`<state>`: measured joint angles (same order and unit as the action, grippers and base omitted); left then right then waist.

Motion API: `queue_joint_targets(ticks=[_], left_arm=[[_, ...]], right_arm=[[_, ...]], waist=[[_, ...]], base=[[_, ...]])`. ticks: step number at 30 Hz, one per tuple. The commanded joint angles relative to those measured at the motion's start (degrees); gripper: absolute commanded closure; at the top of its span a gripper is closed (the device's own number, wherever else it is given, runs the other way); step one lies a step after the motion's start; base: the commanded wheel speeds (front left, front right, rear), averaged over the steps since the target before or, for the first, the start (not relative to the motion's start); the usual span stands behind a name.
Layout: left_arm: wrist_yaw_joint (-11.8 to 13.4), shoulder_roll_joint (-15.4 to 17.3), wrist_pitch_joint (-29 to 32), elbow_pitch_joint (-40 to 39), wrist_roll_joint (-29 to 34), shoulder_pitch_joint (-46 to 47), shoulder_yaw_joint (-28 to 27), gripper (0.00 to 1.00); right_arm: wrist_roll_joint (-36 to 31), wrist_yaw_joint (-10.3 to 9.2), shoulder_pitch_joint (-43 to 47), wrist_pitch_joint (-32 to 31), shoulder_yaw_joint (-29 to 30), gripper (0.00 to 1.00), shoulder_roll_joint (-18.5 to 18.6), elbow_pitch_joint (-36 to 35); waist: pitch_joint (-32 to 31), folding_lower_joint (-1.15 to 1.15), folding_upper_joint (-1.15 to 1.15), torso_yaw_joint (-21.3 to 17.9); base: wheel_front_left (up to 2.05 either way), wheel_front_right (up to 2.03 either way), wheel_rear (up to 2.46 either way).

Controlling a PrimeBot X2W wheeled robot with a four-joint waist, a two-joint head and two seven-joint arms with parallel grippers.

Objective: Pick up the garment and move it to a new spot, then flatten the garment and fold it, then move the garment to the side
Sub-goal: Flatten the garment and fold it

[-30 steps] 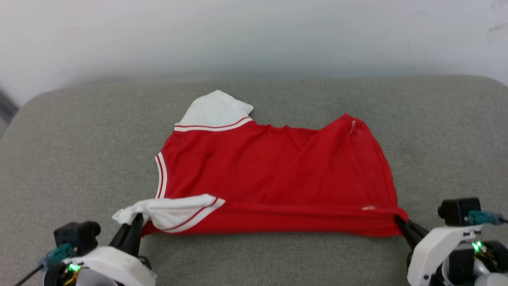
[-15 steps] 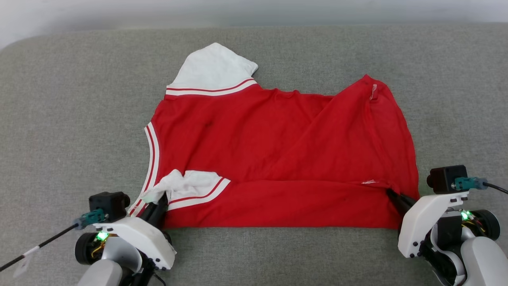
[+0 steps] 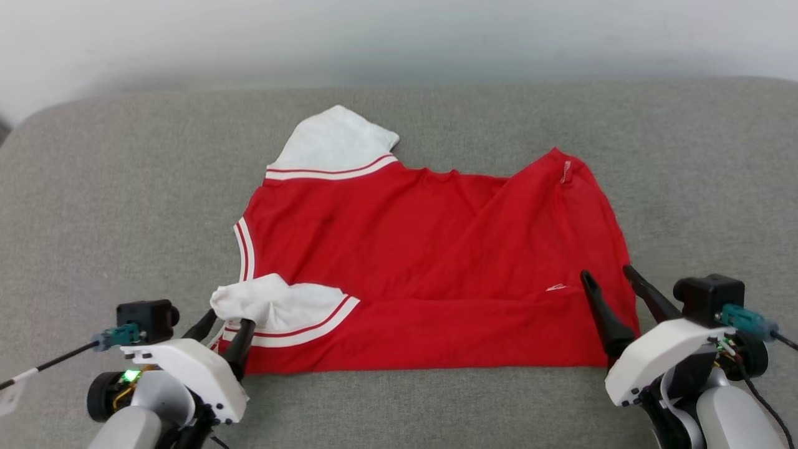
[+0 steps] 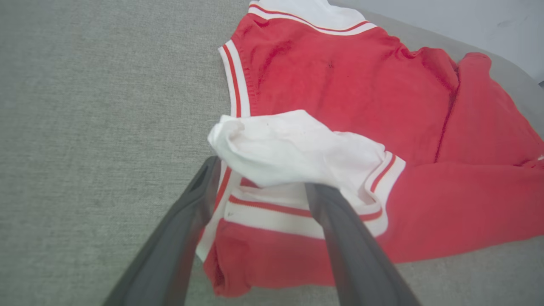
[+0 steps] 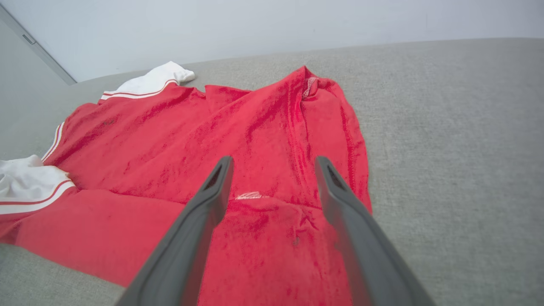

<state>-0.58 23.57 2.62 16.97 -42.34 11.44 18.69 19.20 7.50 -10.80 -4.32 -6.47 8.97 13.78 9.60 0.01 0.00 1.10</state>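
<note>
Bench: the grey padded bench carried everything.
Jersey: the jersey lay mid-bench, partly folded, with its long axis running left to right. Its near edge spanned from one arm to the other.
Right pincer: the right pincer stood wide over the near right corner and held nothing.
Left pincer: the left pincer stood wide at the near left corner, by the white strap.
Change: a second earlier both had been pinched shut on those corners, and both had since let go.

White wrist shells, long dark fingers, black cameras, teal plugs, green lights
</note>
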Motion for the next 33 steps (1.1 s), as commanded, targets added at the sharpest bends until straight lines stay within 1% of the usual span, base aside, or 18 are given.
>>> queue_joint_targets(ticks=[1,3,4,5,11,14,16,21,26,31,32,33], left_arm=[[0.2,0.4,0.3,-0.5,-0.4,-0.6,-0.2,0.0],[1.2,2.0,2.3,-2.6,-0.6,-1.7,-0.6,0.0],[3.0,4.3,6.6,-6.1,-2.0,-3.7,-1.7,0.0],[3.7,5.2,8.0,-7.5,-2.5,-4.2,-2.1,0.0],[6.5,10.4,18.6,-14.0,-6.0,-8.8,-3.0,0.0],[7.7,11.1,23.0,-15.3,-8.7,-10.7,-3.2,0.0],[8.2,11.3,24.4,-14.7,-10.1,-11.1,-3.7,0.0],[8.2,10.8,25.8,-11.1,-12.5,-9.7,-4.8,0.0],[6.3,9.7,26.5,-7.3,-13.6,-7.7,-3.9,0.0],[3.7,7.8,28.7,-4.4,-13.9,-7.1,-0.5,0.0],[3.2,7.4,28.7,-4.0,-13.8,-7.1,0.1,0.38],[2.7,6.9,28.2,-3.8,-13.7,-7.0,0.4,0.67]], right_arm=[[-0.2,-0.02,0.7,0.6,0.1,0.0,-0.2,-0.3],[-0.5,-0.02,1.6,2.6,0.1,0.0,-0.9,-1.3],[-1.0,-0.02,3.3,3.8,0.1,0.0,-1.5,-2.8],[-1.1,-0.02,3.7,3.6,-0.2,0.0,-1.8,-3.5],[-1.2,-0.02,6.3,3.1,-1.3,0.0,-2.3,-6.8],[-1.2,-0.02,7.0,2.9,-1.1,0.0,-2.5,-8.2],[-1.3,-0.02,7.4,2.7,-0.8,0.0,-2.7,-8.8],[-1.4,-0.02,6.8,2.4,-0.8,0.0,-3.1,-9.9],[-1.3,-0.02,6.2,1.8,-0.2,0.0,-3.2,-10.1],[-1.0,-0.02,5.9,1.2,1.4,0.0,-3.0,-10.1],[-1.0,-0.02,5.9,0.9,2.0,0.0,-2.9,-10.1],[-0.8,-0.02,6.1,0.7,2.5,0.0,-2.8,-10.0]], waist=[[-1.4,-0.01,0.0,-0.6],[-2.8,-0.01,0.0,-1.1],[-4.5,-0.01,0.0,-2.0],[-4.8,-0.01,0.0,-2.5],[-5.9,-0.01,0.0,-4.8],[-5.3,-0.01,0.0,-5.6],[-4.5,-0.01,0.0,-6.0],[-1.5,-0.01,0.0,-7.2],[1.0,-0.01,0.0,-7.6],[2.1,-0.01,0.0,-7.6],[2.2,-0.01,0.0,-7.6],[2.2,-0.01,0.0,-7.5]], base=[[0.0,0.0,0.0],[0.0,0.0,0.0],[0.0,0.0,0.0],[0.0,0.0,0.0],[0.0,0.0,0.0],[0.0,0.0,0.0],[0.0,0.0,0.0],[0.0,0.0,0.0],[0.0,0.0,0.0],[0.0,0.0,0.0],[0.0,0.0,0.0],[0.0,0.0,0.0]])
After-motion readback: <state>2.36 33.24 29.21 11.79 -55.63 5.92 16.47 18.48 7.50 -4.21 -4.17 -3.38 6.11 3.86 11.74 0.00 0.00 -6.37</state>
